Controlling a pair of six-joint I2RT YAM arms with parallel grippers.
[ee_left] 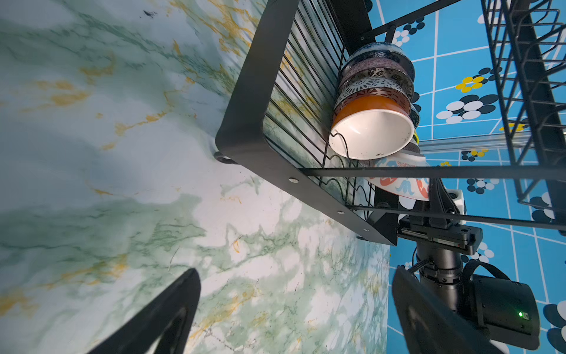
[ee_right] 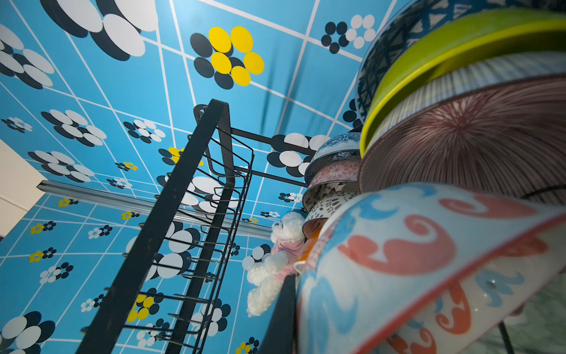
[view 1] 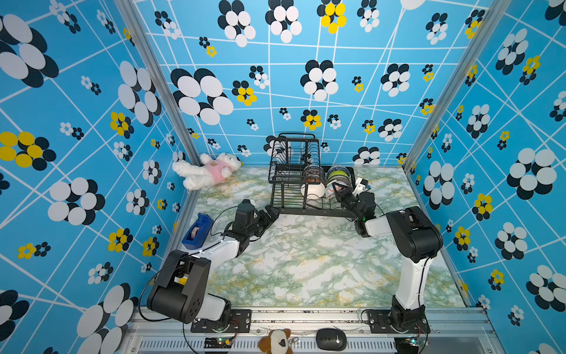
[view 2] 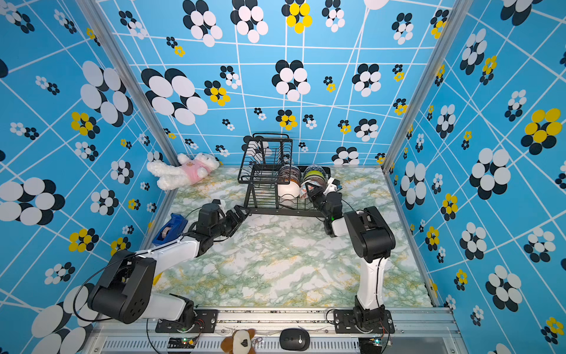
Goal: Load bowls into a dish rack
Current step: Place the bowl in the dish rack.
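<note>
- At 6 o'clock, off the tabletop's (view 1: pixel 306 263) near edge, a black mouse (view 1: pixel 330 338) and a brown plush toy (view 1: pixel 275 341) lay on the frame, clear of the work.
- I saw no loose bowl on the tabletop, so this looked like the last one.
- At 9 o'clock sat a blue tape dispenser (view 1: pixel 197 230). The left gripper (view 1: pixel 269 214) hovered at 10 o'clock by the dish rack's (view 1: pixel 312 212) near corner, jaws wide apart and empty.
- At 1 o'clock the right gripper (view 1: pixel 338 188) was clamped on the rim of the red-blue floral bowl (view 1: pixel 330 190), tilted at the front of the lower tray's right-hand row.
- Next, I judged, it needed seating between the wires, then letting go and backing straight out.
- The purplish ribbed bowl (ee_right: pixel 459 138) just behind and the white-lined orange bowl (ee_left: pixel 372 135) beside it left little room.
- At 11 o'clock lay a white plush toy (view 1: pixel 208 170), well apart.
</note>
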